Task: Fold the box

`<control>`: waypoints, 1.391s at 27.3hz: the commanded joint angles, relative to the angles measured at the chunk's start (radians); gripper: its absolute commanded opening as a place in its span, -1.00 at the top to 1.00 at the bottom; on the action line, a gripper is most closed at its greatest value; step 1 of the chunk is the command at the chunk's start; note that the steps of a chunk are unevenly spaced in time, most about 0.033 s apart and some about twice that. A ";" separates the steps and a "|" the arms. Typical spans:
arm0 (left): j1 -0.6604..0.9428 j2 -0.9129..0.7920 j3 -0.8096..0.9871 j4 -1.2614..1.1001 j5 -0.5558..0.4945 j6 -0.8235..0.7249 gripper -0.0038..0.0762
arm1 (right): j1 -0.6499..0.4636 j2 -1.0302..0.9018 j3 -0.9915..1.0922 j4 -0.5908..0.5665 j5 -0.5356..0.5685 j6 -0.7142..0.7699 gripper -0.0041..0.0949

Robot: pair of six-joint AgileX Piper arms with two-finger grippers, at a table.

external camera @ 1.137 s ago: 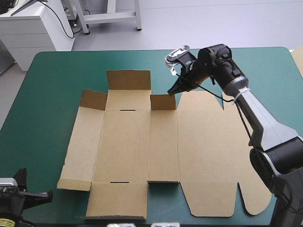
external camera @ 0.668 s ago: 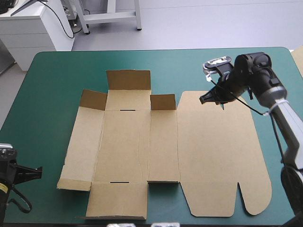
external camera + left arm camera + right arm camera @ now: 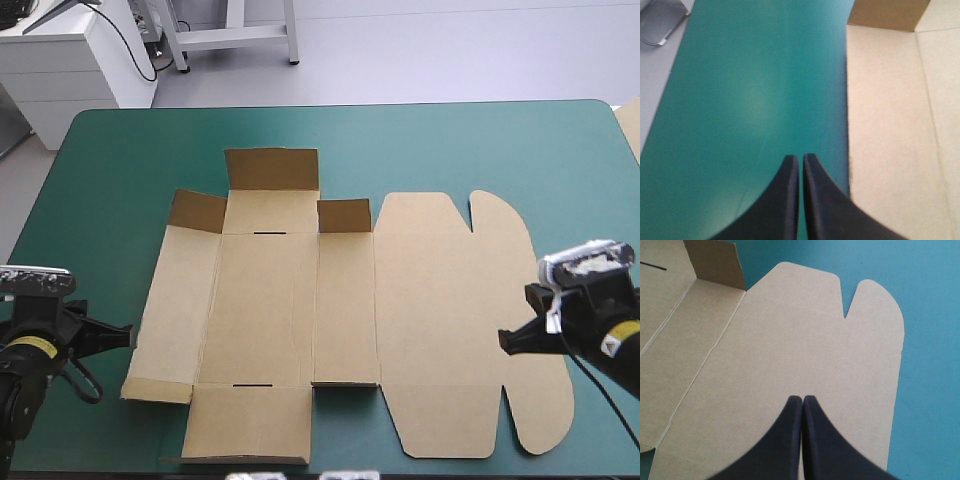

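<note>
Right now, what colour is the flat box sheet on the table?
The box is plain brown board, shown best in the high view.

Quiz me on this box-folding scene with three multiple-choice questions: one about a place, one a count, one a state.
1. The right gripper hangs over: A) the table's far edge; B) the box's wide rounded panel; C) the raised flaps.
2. Thin dark slits in the board: A) none; B) five; C) two.
3. The left gripper's jaws: A) shut, empty; B) wide open; C) shut on the box.
Key: 1 B, brown board lies under its tip; 2 C, one at each end of the middle panel; 3 A, they meet over the teal-green cover, beside the box.
</note>
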 commanded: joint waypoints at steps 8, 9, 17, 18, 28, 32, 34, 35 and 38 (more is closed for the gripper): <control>0.022 0.314 -0.033 -0.358 -0.150 0.202 0.86 | -0.005 -0.301 0.199 -0.124 -0.056 0.139 0.96; 0.043 0.341 -0.033 -0.414 -0.148 0.236 0.86 | -0.005 -0.301 0.208 -0.124 -0.047 0.139 0.96; 0.412 0.499 -0.044 -0.979 0.130 0.669 0.86 | -0.005 -0.303 0.224 -0.124 0.015 0.137 0.96; 0.469 0.519 -0.048 -1.017 0.202 0.712 0.86 | -0.005 -0.303 0.224 -0.124 0.015 0.137 0.96; 0.610 0.638 -0.124 -1.118 0.411 0.753 0.86 | -0.005 -0.303 0.224 -0.113 0.055 0.111 0.96; 0.610 0.638 -0.169 -1.084 0.413 0.755 0.81 | -0.005 -0.303 0.224 -0.120 0.064 0.097 0.96; 0.610 0.638 -0.172 -1.042 0.429 0.749 0.66 | -0.005 -0.303 0.224 -0.117 0.064 0.097 0.96; 0.610 0.638 -0.170 -1.032 0.431 0.747 0.55 | -0.005 -0.303 0.224 -0.117 0.064 0.097 0.96; 0.598 0.638 -0.170 -0.984 0.415 0.747 0.14 | -0.005 -0.303 0.224 -0.117 0.064 0.093 0.96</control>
